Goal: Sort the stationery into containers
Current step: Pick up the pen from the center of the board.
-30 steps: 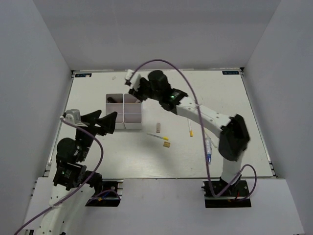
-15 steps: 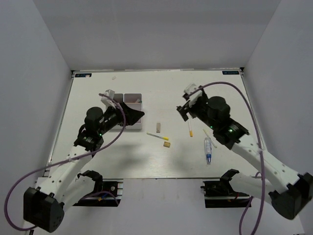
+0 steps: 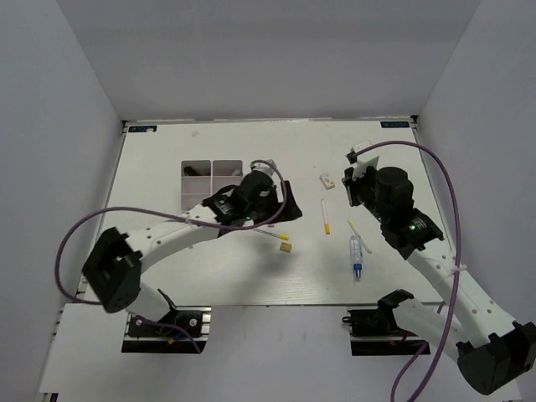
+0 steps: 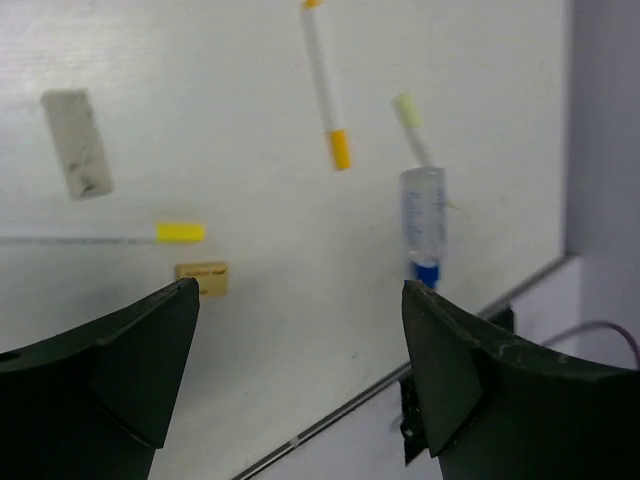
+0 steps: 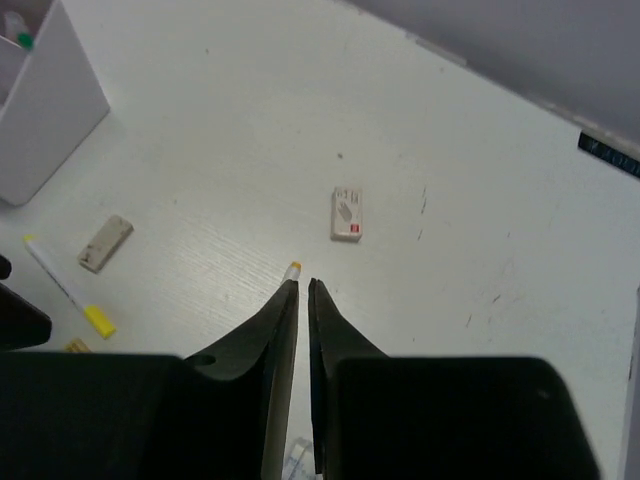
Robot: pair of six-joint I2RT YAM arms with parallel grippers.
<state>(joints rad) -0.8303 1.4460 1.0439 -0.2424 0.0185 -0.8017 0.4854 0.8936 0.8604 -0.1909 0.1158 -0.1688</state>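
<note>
The white four-compartment organizer box (image 3: 213, 170) stands left of centre, with a dark item in its left compartment. My left gripper (image 3: 275, 208) hangs open and empty over the table's middle, right of the box. In the left wrist view its open jaws (image 4: 300, 292) frame a beige eraser (image 4: 201, 277), a yellow-capped pen (image 4: 180, 233), a grey eraser (image 4: 75, 142), a white pen (image 4: 325, 85) and the clear blue-tipped tube (image 4: 424, 215). My right gripper (image 5: 303, 284) is shut and empty, above the white pen's orange tip (image 5: 293, 268) and near a white eraser (image 5: 347, 213).
From above, the white eraser (image 3: 327, 180), white pen (image 3: 325, 216), beige eraser (image 3: 286, 248), tube (image 3: 356, 255) and a short pale pen (image 3: 353, 226) lie between the arms. The table's front edge (image 4: 330, 420) is well away from the left jaws. The box corner (image 5: 40, 120) shows at the upper left.
My left arm has swung from the left side across to the table's middle, right of the box. My right arm has drawn back from the box to the right side.
</note>
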